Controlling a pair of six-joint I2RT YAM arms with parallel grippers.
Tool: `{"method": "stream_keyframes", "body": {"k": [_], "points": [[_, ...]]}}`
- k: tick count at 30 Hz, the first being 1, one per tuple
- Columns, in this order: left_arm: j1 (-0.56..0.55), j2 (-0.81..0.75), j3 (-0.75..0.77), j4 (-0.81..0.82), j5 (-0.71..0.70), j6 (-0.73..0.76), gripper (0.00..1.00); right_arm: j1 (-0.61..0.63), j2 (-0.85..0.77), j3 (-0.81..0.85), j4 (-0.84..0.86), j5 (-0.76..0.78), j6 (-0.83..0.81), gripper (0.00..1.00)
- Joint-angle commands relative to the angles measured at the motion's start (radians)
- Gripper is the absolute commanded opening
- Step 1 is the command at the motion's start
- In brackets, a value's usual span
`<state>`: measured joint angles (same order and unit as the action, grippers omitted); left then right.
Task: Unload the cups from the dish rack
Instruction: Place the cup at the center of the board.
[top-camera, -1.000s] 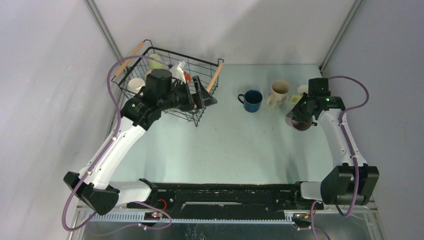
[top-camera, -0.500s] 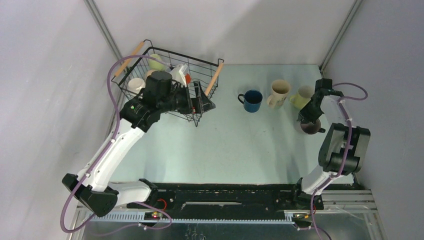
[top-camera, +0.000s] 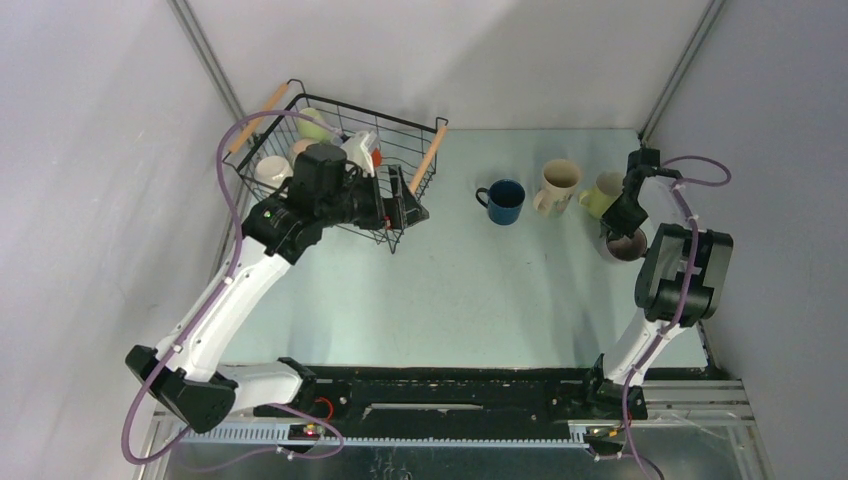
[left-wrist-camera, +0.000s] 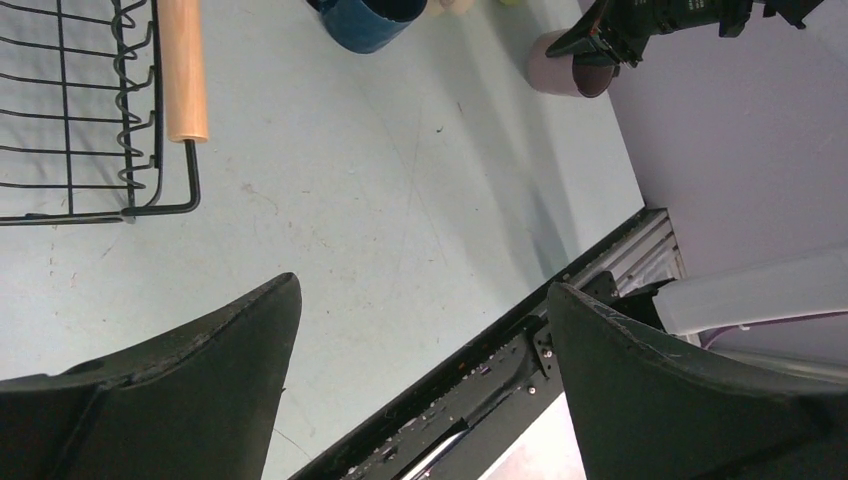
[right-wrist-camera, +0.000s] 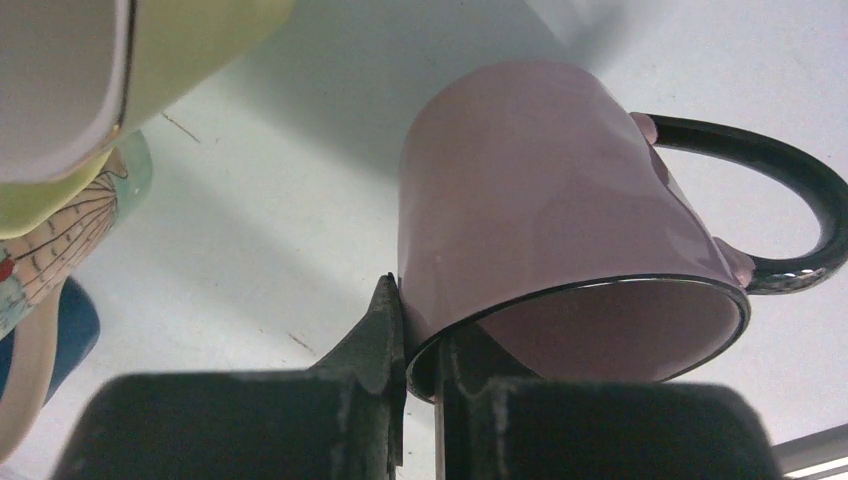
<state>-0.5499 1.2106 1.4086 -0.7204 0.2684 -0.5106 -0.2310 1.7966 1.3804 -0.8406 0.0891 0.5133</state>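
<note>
Cups (top-camera: 272, 168) sit in the dish rack (top-camera: 431, 152) at the far left of the surface (top-camera: 450, 290), just left of the wide-open left end effector (top-camera: 405, 200), the nearer arm. The right end effector (right-wrist-camera: 415, 335) pinches the rim of the pink cup (right-wrist-camera: 560, 190) by the right edge.

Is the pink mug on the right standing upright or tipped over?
Tipped: the pink mug's mouth leans toward the front edge of the table, and the right gripper pinches its rim.

The table (top-camera: 450, 290) bears the dish rack (top-camera: 430, 152), navy cup (top-camera: 505, 200), cream cup (top-camera: 558, 183), green cup (top-camera: 603, 195) and mauve cup (top-camera: 622, 248)
</note>
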Motion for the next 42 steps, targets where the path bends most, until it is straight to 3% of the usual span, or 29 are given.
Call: {"method": "stream_keyframes", "body": {"k": [1,15,24,35,42], "points": [[-0.008,0.023,0.014,0.007,-0.051,0.039,1.00,-0.006,0.022,0.070,-0.026,0.039,-0.034,0.03],[-0.008,0.120,0.086,0.016,-0.197,0.039,1.00,-0.010,0.013,0.067,-0.022,0.000,-0.054,0.40],[-0.007,0.127,0.112,-0.014,-0.257,0.036,1.00,-0.010,-0.031,0.049,-0.016,-0.034,-0.058,0.57],[0.049,0.153,0.164,-0.081,-0.368,-0.011,1.00,-0.010,-0.152,0.036,-0.037,-0.051,-0.062,0.87],[0.081,0.202,0.235,-0.128,-0.460,-0.035,1.00,0.005,-0.253,0.027,-0.060,-0.061,-0.062,0.99]]}}
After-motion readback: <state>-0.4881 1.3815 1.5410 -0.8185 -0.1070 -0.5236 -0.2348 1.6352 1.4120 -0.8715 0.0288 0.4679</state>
